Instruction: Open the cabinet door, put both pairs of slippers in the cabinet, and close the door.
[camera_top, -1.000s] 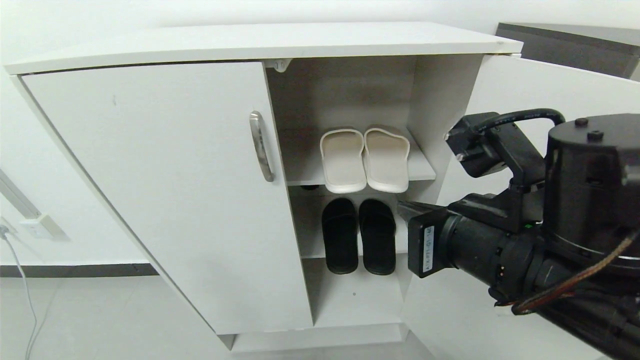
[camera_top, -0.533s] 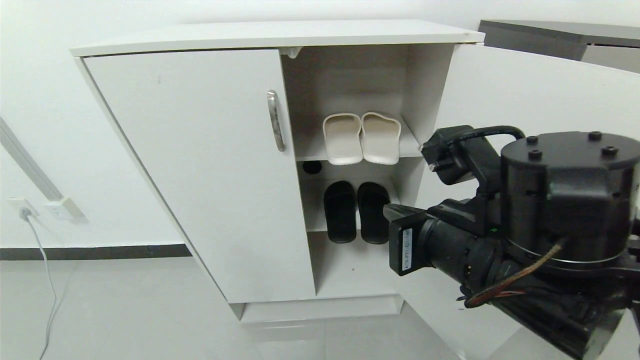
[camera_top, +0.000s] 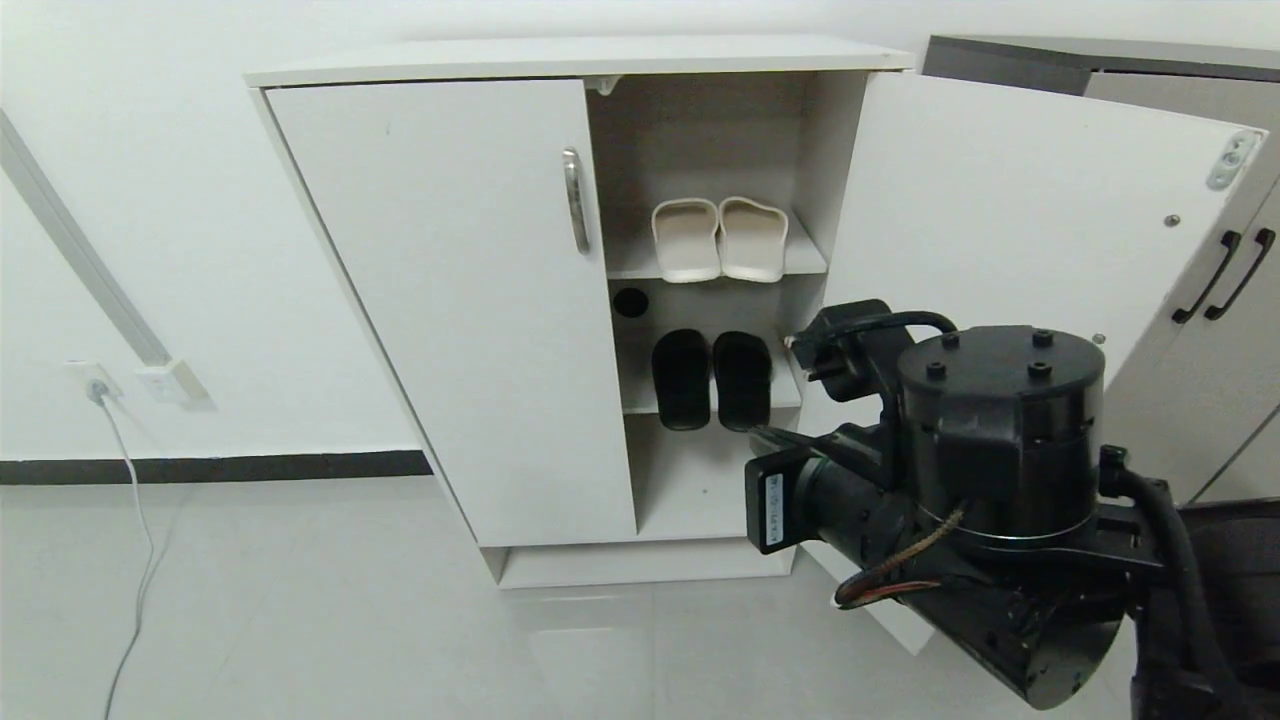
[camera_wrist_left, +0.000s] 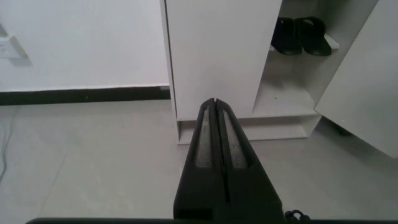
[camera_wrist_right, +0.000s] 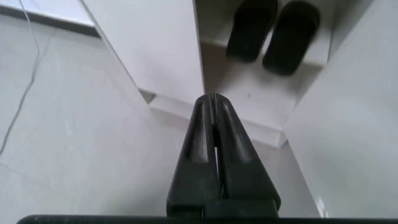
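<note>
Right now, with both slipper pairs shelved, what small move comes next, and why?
Probably swing the right arm to the outer face of the open door and push it shut: white slippers and black slippers already sit on shelves, and both jaws are shut, empty.

White wall (camera_top: 150, 180) w/ black baseboard (camera_top: 200, 467); grey tile floor (camera_top: 300, 620); outlet (camera_top: 95, 385) w/ cable (camera_top: 130, 520); grey cupboard (camera_top: 1200, 400) on right.
</note>
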